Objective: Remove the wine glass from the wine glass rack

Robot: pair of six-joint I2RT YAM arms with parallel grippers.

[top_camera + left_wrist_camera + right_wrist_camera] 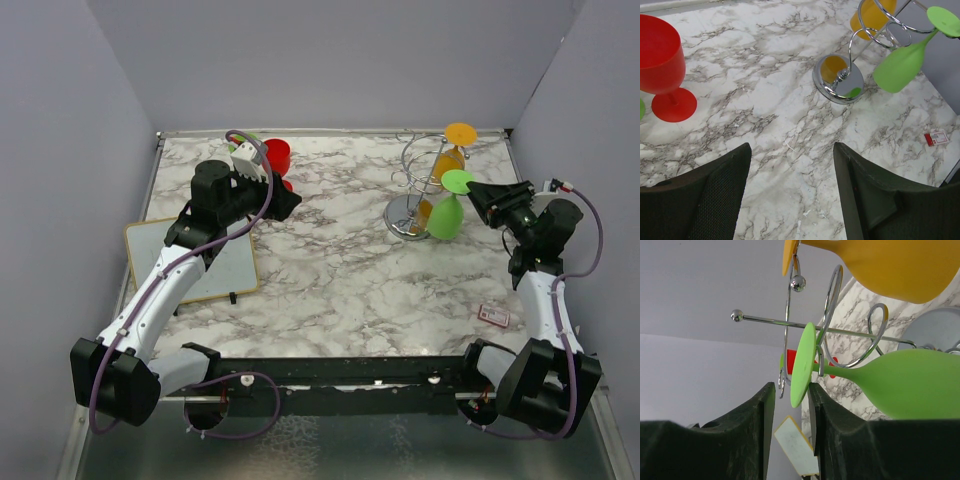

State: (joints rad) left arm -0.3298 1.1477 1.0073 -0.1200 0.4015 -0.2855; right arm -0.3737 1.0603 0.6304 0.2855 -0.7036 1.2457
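The silver wire wine glass rack [405, 215] stands at the back right of the marble table. A green wine glass [446, 215] and an orange wine glass [447, 160] hang upside down from its looped arms. My right gripper [477, 197] is open beside the green glass's foot. In the right wrist view the green foot disc [802, 365] has its lower edge between my fingers, against the right finger [840, 440] and apart from the left one. The stem sits in a rack loop [825, 330]. My left gripper [285, 200] is open and empty above the table [792, 150].
A red wine glass [277, 155] stands upright at the back left, also in the left wrist view [660, 55]. A yellow-framed whiteboard [190, 260] lies at the left. A small red card [494, 316] lies at the front right. Grey walls enclose the table.
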